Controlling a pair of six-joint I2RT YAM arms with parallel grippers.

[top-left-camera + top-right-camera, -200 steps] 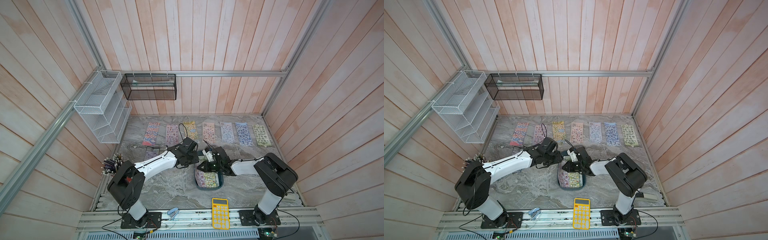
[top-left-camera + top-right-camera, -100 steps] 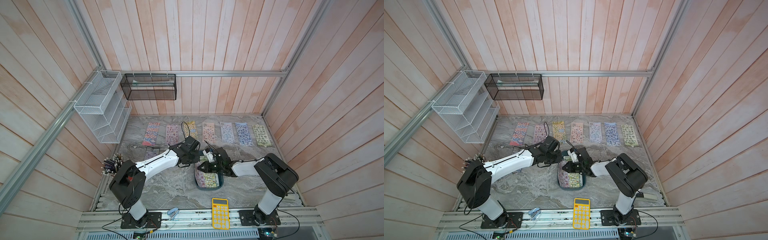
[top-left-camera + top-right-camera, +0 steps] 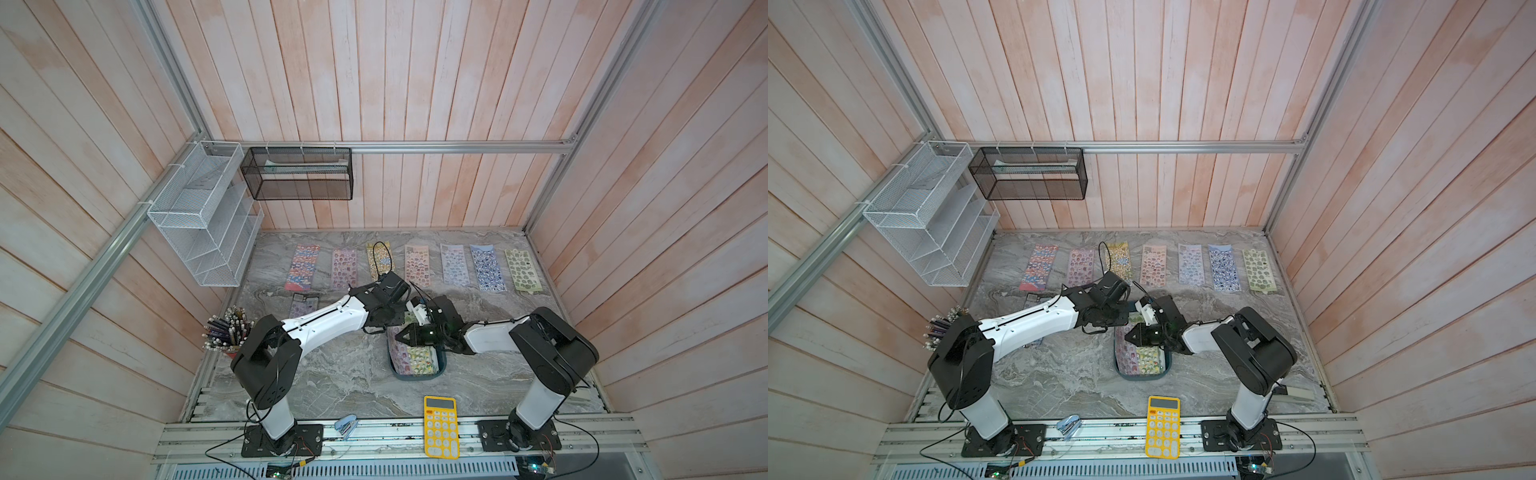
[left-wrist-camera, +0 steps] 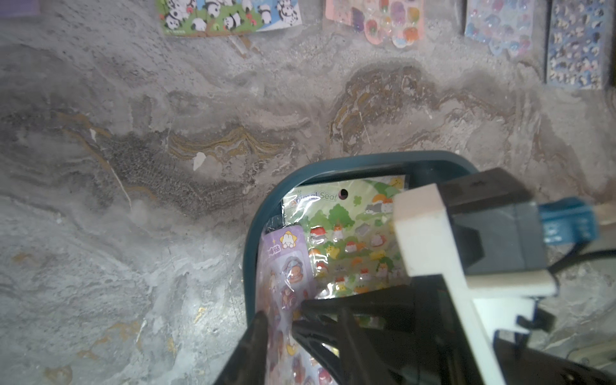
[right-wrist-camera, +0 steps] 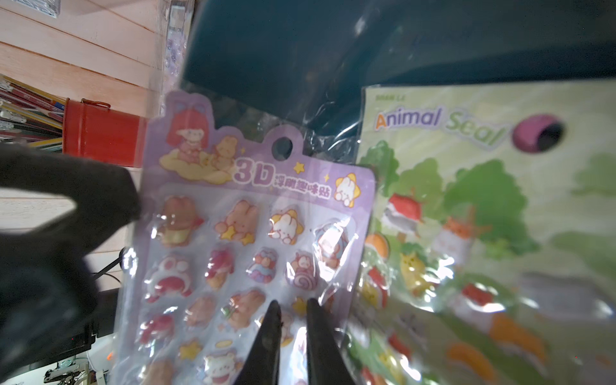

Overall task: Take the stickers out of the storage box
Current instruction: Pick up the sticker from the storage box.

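Note:
The dark teal storage box lies mid-table with stickers in it. A lilac sheet leans up along one wall beside a green "Animal Seal" sheet. My left gripper is open at the box's far end, with the lilac sheet's edge between its fingers. My right gripper is almost shut, a thin slit between its tips. Both tips rest on the face of the lilac sheet and nothing is pinched. Several more sticker sheets lie in a row at the back.
A yellow calculator and a small stapler sit on the front rail. A red can of pencils stands at the left edge. A white wire rack and a black mesh basket hang on the walls.
The left wrist has edged a little toward the box's far end. The right arm has hardly moved.

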